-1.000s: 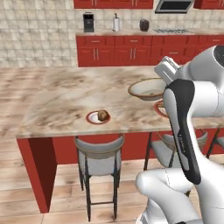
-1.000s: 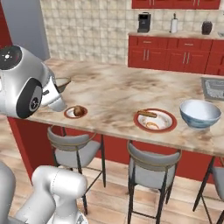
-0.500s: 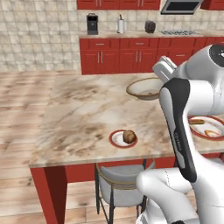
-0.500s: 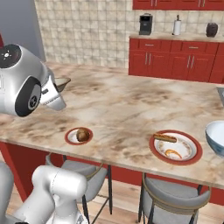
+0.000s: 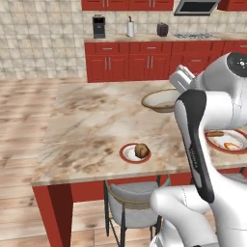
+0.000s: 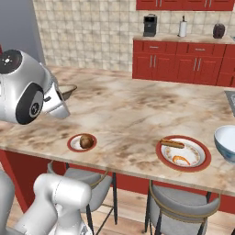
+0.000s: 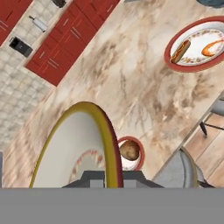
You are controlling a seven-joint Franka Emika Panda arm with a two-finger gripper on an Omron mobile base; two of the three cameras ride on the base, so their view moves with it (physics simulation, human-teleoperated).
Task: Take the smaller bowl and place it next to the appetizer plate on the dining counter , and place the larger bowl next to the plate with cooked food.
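Beyond the cooked-food plate [image 6: 183, 153], larger bowl [image 6: 226, 142], right base view.

Smaller bowl [image 7: 74, 151] aloft (beige, dark-rimmed) above appetizer plate [image 7: 131, 153].

The arm is raised and bent, its hand [image 7: 105, 175] clamped on the smaller bowl [image 7: 74, 151].

You see a polished, veined marble table [image 5: 91, 125], a smooth glazed smaller bowl [image 7: 74, 148], glossy ceramic plates, and padded grey stools on thin metal legs.
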